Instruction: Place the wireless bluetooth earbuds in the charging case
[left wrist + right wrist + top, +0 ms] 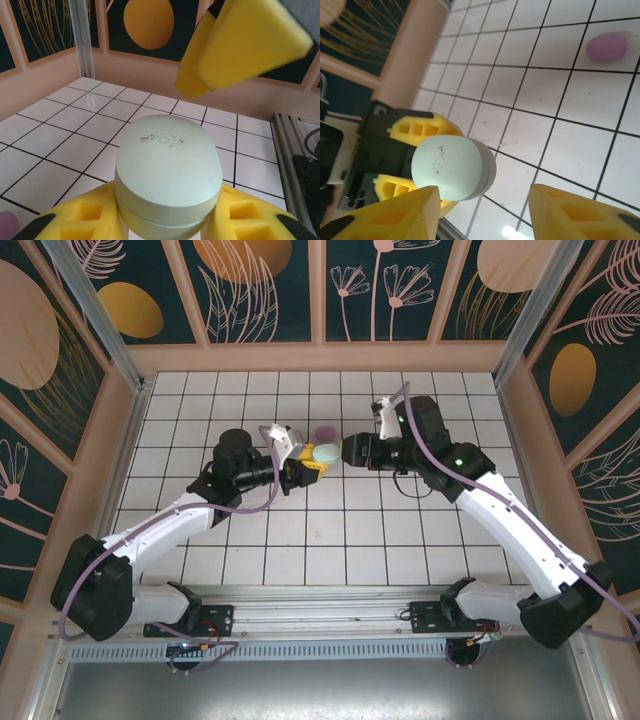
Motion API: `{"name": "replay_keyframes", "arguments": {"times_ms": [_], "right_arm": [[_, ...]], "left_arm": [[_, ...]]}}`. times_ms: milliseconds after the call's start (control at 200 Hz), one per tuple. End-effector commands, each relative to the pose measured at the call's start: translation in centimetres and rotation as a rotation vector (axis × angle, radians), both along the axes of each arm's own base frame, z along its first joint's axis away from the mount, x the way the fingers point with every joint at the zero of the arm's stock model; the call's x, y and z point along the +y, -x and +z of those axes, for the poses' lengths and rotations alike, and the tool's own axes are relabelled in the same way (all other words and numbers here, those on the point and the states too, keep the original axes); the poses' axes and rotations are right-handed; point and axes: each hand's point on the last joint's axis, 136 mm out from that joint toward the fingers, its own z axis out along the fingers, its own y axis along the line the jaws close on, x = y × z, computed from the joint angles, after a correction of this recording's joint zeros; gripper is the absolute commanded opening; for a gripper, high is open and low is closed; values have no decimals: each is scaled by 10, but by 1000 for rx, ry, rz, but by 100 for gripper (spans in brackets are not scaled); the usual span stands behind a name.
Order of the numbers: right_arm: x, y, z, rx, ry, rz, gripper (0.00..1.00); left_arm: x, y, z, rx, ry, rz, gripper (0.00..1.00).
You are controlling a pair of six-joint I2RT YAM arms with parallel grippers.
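My left gripper (306, 468) is shut on a pale mint green charging case (325, 452), a closed oval box with a lid seam. In the left wrist view the case (169, 170) sits clamped between the yellow jaws of the left gripper (167, 222). The right gripper (348, 450) faces the case from the right and stands open, not touching it. Seen from the right wrist, the case (452, 167) hangs ahead of the open right gripper (485, 212), with the left gripper's fingers (420, 131) behind it. The earbuds are out of view.
A pink oval object (323, 432) lies on the white tiled floor just behind the two grippers, also seen in the right wrist view (606, 46). Peach-coloured walls (320, 358) enclose the floor. One yellow finger of the right gripper (245, 42) hangs over the case.
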Motion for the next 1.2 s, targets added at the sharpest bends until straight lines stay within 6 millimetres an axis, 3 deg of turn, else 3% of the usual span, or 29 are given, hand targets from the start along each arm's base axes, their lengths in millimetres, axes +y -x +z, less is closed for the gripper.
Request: {"name": "replay_keyframes", "arguments": {"times_ms": [0, 581, 716, 901, 986, 1191], "right_arm": [[3, -2, 18, -6, -162, 10, 54], [41, 17, 15, 155, -450, 206, 60], [43, 17, 17, 166, -478, 217, 53], [44, 15, 19, 178, -508, 208, 34], [37, 5, 20, 176, -529, 170, 30], [22, -11, 17, 179, -544, 90, 25]], "left_arm": [[0, 6, 38, -77, 76, -22, 18], [-3, 15, 63, -61, 161, -77, 19], [-6, 14, 61, -41, 162, -89, 20], [-4, 14, 53, -39, 135, -74, 25], [0, 13, 51, -51, 123, -53, 31], [9, 3, 43, -55, 71, 47, 64]]}}
